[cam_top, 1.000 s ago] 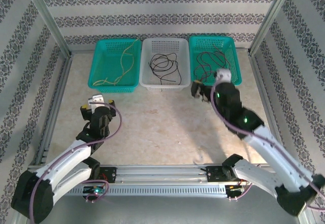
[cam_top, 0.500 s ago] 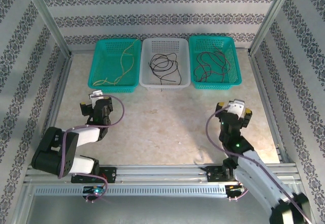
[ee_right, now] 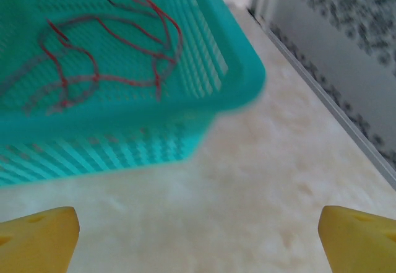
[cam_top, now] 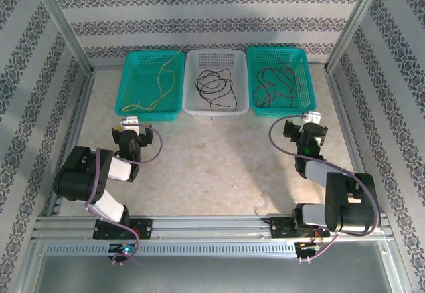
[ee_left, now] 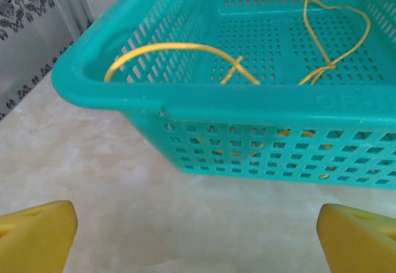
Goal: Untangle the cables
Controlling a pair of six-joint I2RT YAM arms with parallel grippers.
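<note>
Blurrily, red cables (ee_right: 124,82) seem looped inside a cut-off basket (ee_right: 241,69).

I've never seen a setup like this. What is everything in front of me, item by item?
left basket: one, teal, table's far side
middle basket: one, white, between the teal ones
right basket: one, teal, table's far side
yellow cable: apparently one, in the left basket
black cable: apparently one, in the middle basket
red cable: apparently one, in the right basket
table: one, beige marbled
left arm, right arm: two, black and white, purple cords, near edge
left pincer, right pincer: two, yellow-tipped, open, each facing a teal basket
</note>
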